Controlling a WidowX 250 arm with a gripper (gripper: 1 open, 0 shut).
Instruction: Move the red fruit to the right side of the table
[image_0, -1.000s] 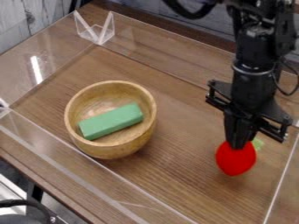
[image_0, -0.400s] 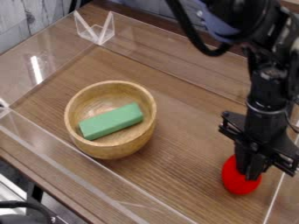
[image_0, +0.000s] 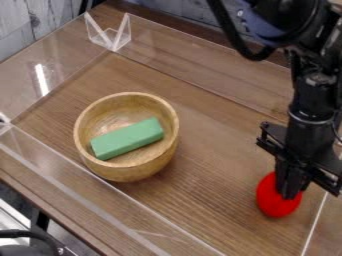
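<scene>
The red fruit (image_0: 279, 200) rests on the brown wood-grain table (image_0: 201, 190) near its front right corner, close to the clear right wall. My black gripper (image_0: 290, 181) comes straight down on the fruit's top, with its fingertips at the fruit and its jaws shut. The arm hides the upper part of the fruit and any leafy top. Whether the fingers pinch the fruit or only touch it cannot be told.
A wooden bowl (image_0: 96, 147) holding a green rectangular block (image_0: 127, 139) sits left of centre. Low clear acrylic walls (image_0: 107, 33) edge the table; the right wall (image_0: 321, 215) stands just beside the fruit.
The gripper and the red fruit have shifted a little right and toward the front, closer to the right wall. The bowl and block have not moved.
</scene>
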